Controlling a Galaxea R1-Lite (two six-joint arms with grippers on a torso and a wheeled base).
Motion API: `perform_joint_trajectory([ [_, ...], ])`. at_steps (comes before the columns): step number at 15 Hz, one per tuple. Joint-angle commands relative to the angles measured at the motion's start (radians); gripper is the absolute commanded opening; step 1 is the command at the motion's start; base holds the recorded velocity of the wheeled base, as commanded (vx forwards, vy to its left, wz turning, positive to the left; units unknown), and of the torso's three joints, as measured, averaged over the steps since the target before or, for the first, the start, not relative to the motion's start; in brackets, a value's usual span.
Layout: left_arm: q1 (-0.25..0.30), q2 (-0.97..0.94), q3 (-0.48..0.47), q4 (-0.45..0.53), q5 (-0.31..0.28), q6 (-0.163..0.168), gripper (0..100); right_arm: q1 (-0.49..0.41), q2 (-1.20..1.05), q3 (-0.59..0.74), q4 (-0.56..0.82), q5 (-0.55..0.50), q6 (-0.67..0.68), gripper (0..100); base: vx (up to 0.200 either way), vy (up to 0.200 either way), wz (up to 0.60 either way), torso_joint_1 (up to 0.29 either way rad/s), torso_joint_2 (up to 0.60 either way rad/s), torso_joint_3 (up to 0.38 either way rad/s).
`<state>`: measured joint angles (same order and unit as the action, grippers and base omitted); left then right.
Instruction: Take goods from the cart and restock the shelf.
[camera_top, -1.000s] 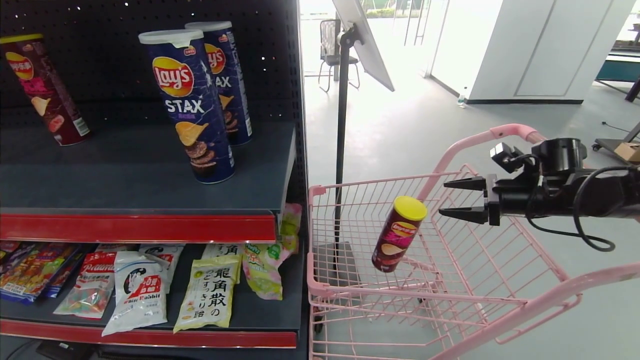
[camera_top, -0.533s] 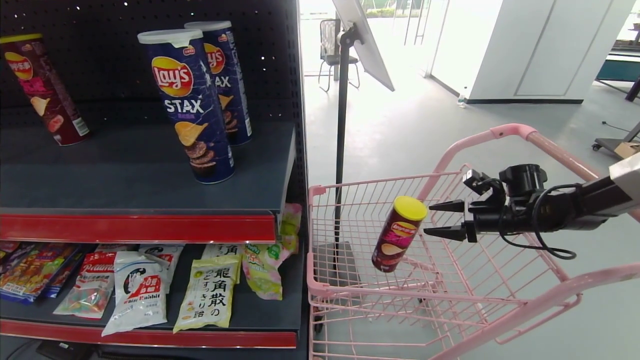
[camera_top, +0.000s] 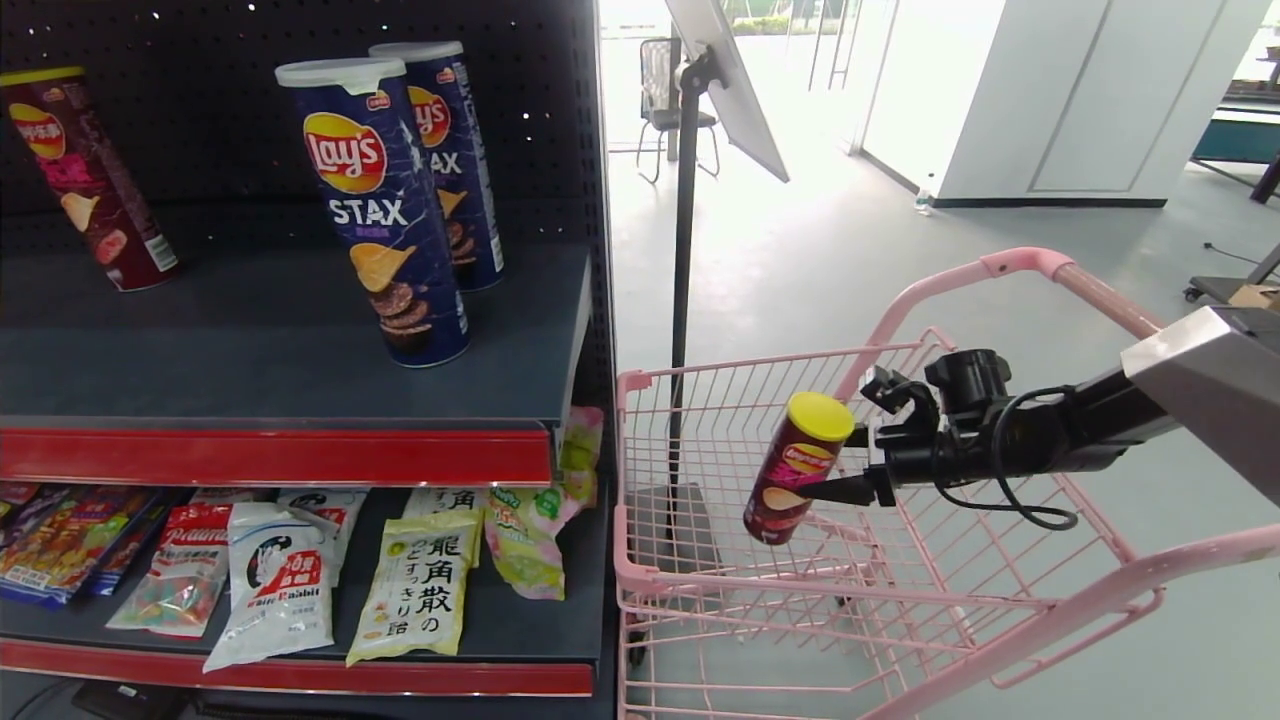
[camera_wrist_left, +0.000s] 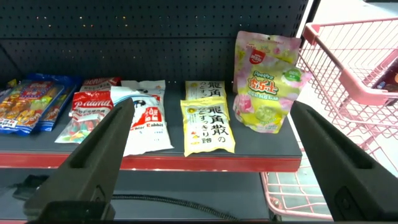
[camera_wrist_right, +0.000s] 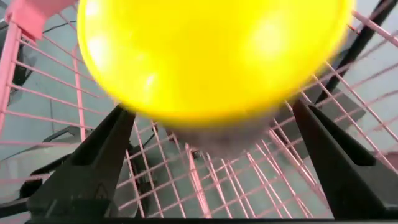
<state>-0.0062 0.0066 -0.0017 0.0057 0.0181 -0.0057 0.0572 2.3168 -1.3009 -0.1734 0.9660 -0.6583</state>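
Change in my right gripper (camera_top: 835, 470): over the last second it has dropped and slid left from up near the cart (camera_top: 770, 357) handle, and it is now level with the can (camera_top: 800, 452).
Change in can: none; it leans in the same place inside the cart basket, yellow lid (camera_top: 820, 415) uppermost.
Right grip: spread wide. In the right wrist view one finger stands on each side of the lid; I cannot tell whether either touches it.
My left gripper (camera_wrist_left: 211, 109): spread wide, holding nothing, in front of the lower shelf (camera_wrist_left: 186, 163) and its snack bags (camera_wrist_left: 206, 127).
Labels, can: dark red wrap, a round red-and-yellow logo, a chip picture.
Labels, shelf: two blue cans (camera_top: 395, 215) carry a similar logo above white block letters; the bags carry large dark characters.
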Motion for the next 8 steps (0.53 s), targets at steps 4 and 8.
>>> perform_joint_trajectory([
  [4,0.000,0.001,0.000,0.000,0.000,0.000,100,0.084,0.024,-0.094,0.000,0.000,0.059,100,0.000,0.000,0.00,0.000,0.00,0.000],
  [8,0.000,0.001,0.000,0.000,0.000,0.000,100,0.104,0.001,-0.084,0.002,-0.001,0.069,0,0.000,0.000,0.00,0.000,0.00,0.000],
])
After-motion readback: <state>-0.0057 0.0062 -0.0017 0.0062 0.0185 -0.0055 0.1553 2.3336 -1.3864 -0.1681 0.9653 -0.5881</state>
